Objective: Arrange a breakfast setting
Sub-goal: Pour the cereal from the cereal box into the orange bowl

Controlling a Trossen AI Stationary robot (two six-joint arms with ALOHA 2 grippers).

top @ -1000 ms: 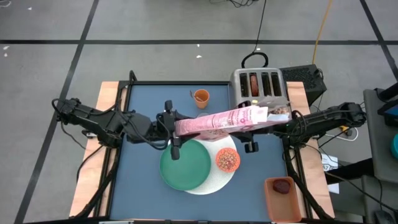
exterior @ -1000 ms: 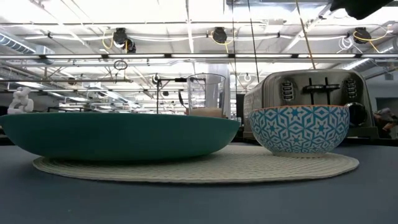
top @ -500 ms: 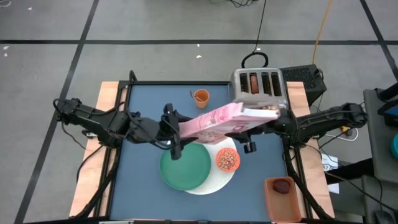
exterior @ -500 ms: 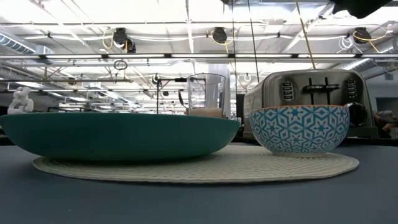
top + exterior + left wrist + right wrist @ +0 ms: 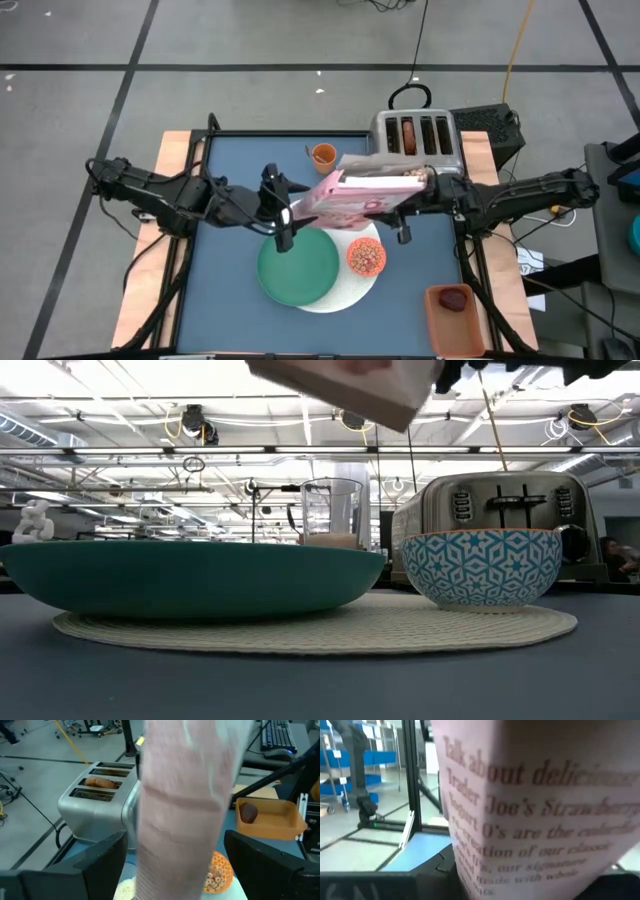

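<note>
I see the right gripper (image 5: 412, 193) clamped on the pink cereal box (image 5: 360, 196), lifted above the green round plate (image 5: 298, 264); the left gripper (image 5: 282, 207) is spread wide at its other end. My left wrist view shows cereal in the small orange bowl (image 5: 218, 875); the toaster (image 5: 415, 137) stands behind

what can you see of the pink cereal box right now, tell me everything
The pink cereal box is a long, pale pink carton with dark red print on one face. It lies tilted in the air above the blue table, over the far edge of the green round plate and in front of the toaster. The right pincer grips one end. The left pincer stands open around the other end; contact there cannot be told. In the low view only a pale corner shows at the top.
</note>
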